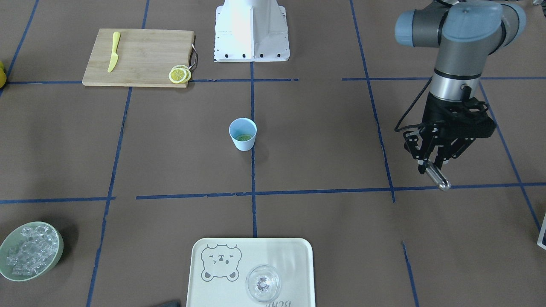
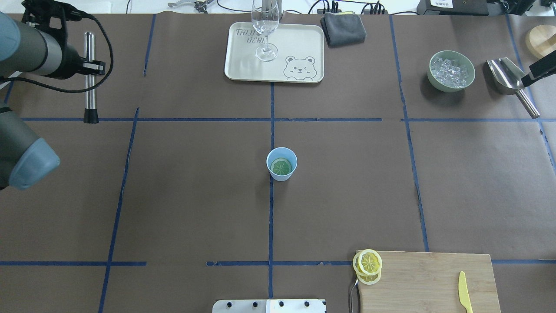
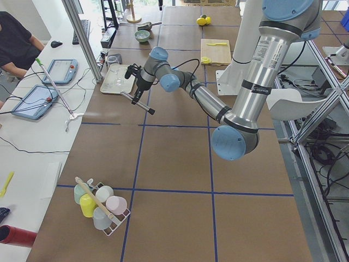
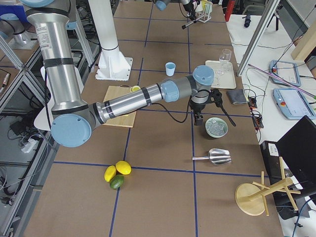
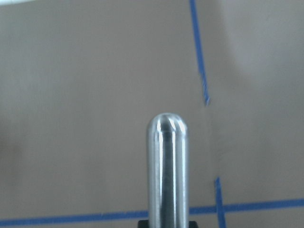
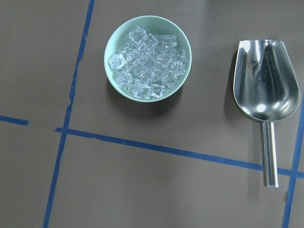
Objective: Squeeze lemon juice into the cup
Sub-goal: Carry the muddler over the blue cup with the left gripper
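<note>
The polished steel rod with a black tip (image 5: 167,166) is clenched in the left gripper's (image 1: 428,164) jaws, well apart from the small light-blue cup (image 2: 282,176), in which the thin green citrus slice (image 2: 281,166) lies flat. Nothing steadies the cup, so an off-centre press could tip it. Whether the right gripper's (image 4: 198,118) jaws are parted cannot be told.

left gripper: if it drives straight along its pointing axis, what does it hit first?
The left gripper is shut on a metal rod, so the rod's rounded tip leads. It would probably meet bare table paper near a blue tape line. Nothing else shows in line, and the height is unclear.
</note>
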Robot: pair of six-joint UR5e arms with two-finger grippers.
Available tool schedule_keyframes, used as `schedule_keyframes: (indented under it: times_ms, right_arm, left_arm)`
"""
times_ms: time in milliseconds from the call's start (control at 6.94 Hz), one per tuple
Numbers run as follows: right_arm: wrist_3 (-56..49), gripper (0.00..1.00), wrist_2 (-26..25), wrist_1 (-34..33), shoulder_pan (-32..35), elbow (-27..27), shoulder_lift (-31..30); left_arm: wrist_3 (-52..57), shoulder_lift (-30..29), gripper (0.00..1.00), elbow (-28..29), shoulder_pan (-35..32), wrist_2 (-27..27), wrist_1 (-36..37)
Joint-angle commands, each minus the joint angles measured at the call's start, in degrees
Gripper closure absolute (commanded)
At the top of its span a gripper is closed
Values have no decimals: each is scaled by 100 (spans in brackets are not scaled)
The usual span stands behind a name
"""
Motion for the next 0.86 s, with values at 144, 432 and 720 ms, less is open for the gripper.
schedule_keyframes:
  times_ms: [144,432,720]
  right_arm:
    - [-44,0,-10,0,200,49,-278]
    - [17,0,-167,9,254,40,-279]
    - [-26,0,-291,9,245,6,-366]
  left_arm:
    - [-221,-839,100,-287,472,421,-59]
    - [-308,-868,100,-331,962,1688,-1458]
    - [-413,-903,100,-295,1569,2703,-1526]
